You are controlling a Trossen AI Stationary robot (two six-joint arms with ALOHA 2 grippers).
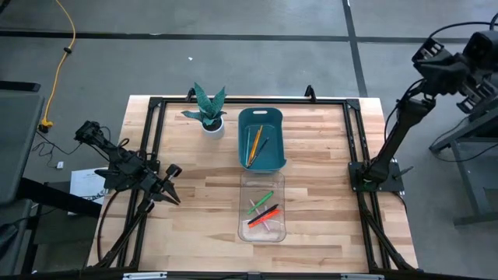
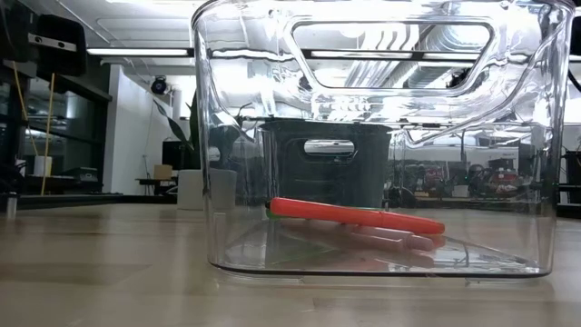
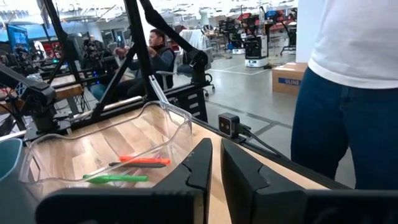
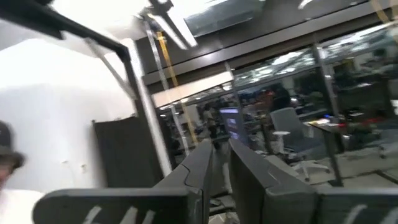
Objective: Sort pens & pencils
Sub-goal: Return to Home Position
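Observation:
Several pens, among them green point(image 1: 261, 202), red point(image 1: 263, 215) and pink point(image 1: 268, 225), lie on the floor of a clear bin point(image 1: 243, 210) at the table's near middle. The low view shows the red pen point(image 2: 354, 215) resting across pink ones point(image 2: 390, 239). Orange and yellow pencils point(image 1: 254, 145) lie in a teal bin point(image 1: 261, 113) just beyond. My left gripper point(image 1: 173, 185) is level at the table's left side, shut and empty, pointing toward the clear bin point(image 3: 180, 118). My right gripper point(image 4: 217, 146) is raised high beyond the table's right edge, shut and holding nothing.
A potted plant point(image 1: 208, 109) stands at the far left of the teal bin. A black frame point(image 1: 352, 140) runs around the table top. A person in jeans point(image 3: 354, 99) stands close to the table's near edge, by a small camera point(image 3: 229, 124).

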